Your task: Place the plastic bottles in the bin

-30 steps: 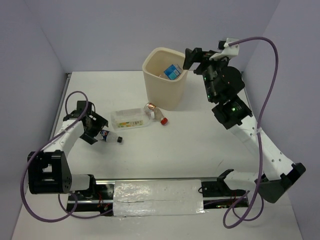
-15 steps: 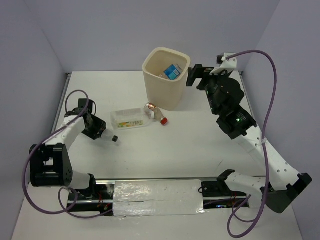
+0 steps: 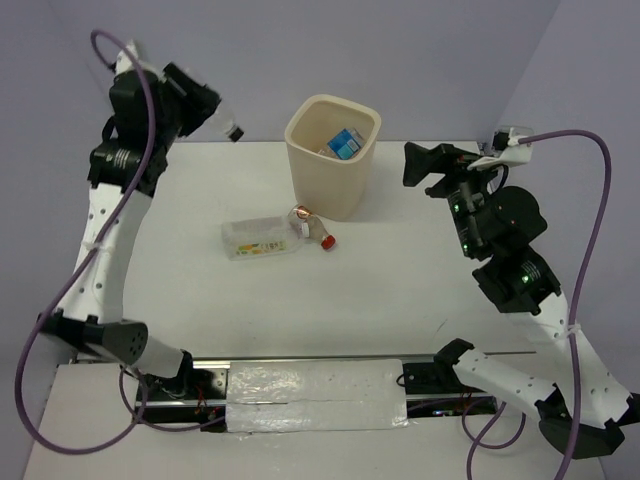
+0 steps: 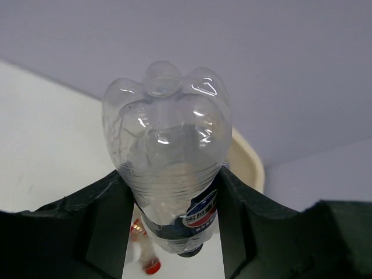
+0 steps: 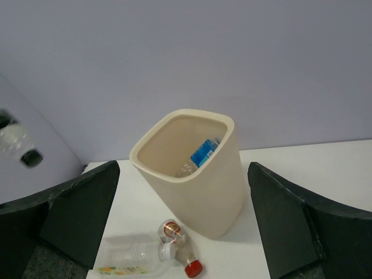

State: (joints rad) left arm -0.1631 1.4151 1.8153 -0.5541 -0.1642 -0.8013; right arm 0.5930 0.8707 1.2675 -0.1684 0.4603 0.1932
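Bottle (image 4: 168, 145) clamped in left hand (image 3: 205, 105), up high, left of bin (image 3: 330, 185).
Right hand (image 3: 420, 167) wide open, empty; bin contents mostly hidden by rim, only a blue-labelled bottle (image 3: 346, 143) shows.

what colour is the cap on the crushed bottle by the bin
Red; the cap shows best in the right wrist view.

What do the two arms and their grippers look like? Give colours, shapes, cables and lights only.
The left arm and right arm have white tubular links, black joint housings and a purple cable looping along each. Green lights glow on the right arm's joints. The left gripper and right gripper are matte black with broad wedge-shaped fingers.
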